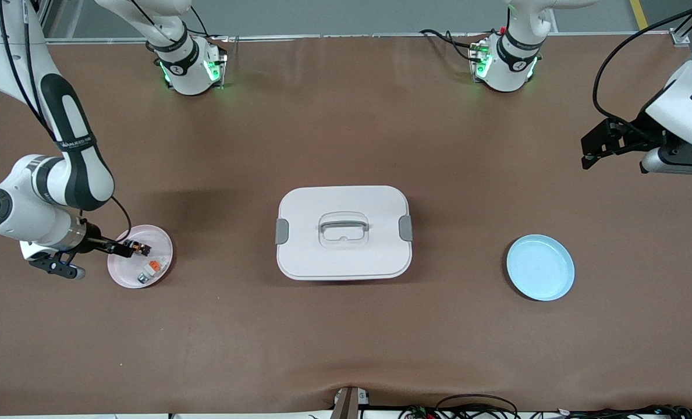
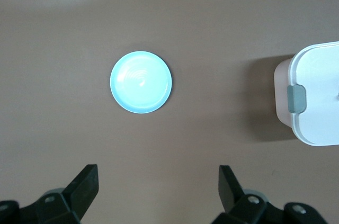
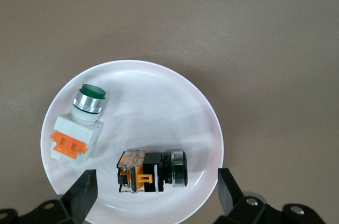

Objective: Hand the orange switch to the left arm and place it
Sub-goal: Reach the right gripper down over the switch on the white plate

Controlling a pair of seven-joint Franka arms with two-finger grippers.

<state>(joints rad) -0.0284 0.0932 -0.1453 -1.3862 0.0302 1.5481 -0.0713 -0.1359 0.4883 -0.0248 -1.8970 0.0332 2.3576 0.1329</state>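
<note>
Right gripper point(image 1: 129, 248) low over the glossy pale pink round plastic plate point(image 1: 160, 237), black fingers point(image 3: 83, 192) spread wide apart, holding nothing; tips straddle the plate's rim in the right wrist view. Between them lies the orange switch point(image 3: 151, 170): small black blocky-cylindrical part on its side, ribbed round black head, orange clip at the middle. It rests in the plate, toward the right arm's end of the desk. Same plate also holds a whitish-grey square-bodied switch point(image 3: 78, 127) with metal collar, green button top and orange tab; it sits beside the orange switch, apart from it, nearer the front camera.

Left gripper point(image 1: 599, 145) up in the air over the left arm's end of the desk, matte black fingers point(image 2: 85, 184) wide apart, empty, arm waiting. Under it, a smooth light blue round shallow plate point(image 1: 540, 267), nothing in it.

Mid-desk between the two plates: the large white rounded-rectangular plastic box point(image 1: 344, 233), lid on, grey latches on both short sides, recessed grey handle in the lid. Well apart from both plates.

Desk point(image 1: 346, 349) covered in matte brown sheet, slightly wrinkled at the near edge.
</note>
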